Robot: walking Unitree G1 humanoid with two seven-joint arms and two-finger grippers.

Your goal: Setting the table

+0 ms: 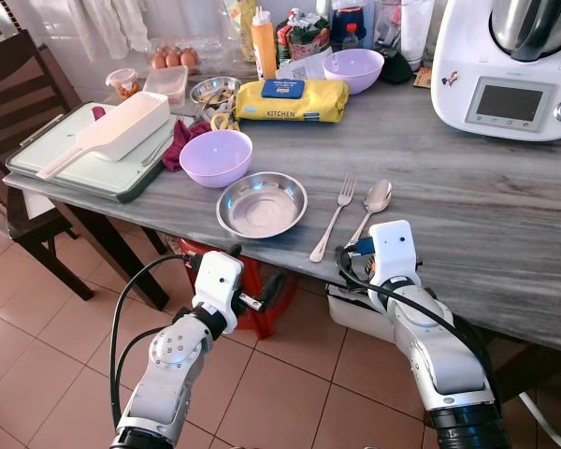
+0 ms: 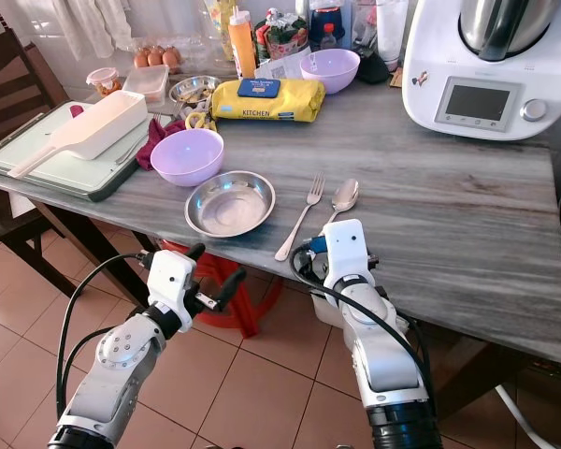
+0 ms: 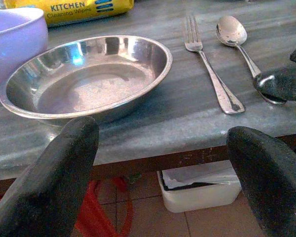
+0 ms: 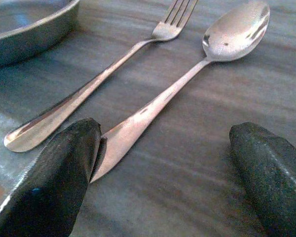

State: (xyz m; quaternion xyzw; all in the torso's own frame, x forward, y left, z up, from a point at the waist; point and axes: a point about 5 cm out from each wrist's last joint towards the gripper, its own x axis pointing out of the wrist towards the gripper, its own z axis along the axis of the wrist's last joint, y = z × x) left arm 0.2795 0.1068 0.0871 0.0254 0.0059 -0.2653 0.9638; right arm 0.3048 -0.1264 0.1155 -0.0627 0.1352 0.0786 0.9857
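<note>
Where legible, "KITCHEN" on yellow wipes pack (image 1: 292, 99)

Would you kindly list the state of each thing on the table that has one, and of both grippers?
steel dish: upright, empty.
near purple bowl: upright.
fork: flat, right of the dish.
spoon: flat, bowl up, beside the fork.
wipes pack: lying flat.
left gripper: jaws open, at the table edge.
right gripper: jaws open, at the spoon's handle end.
</note>
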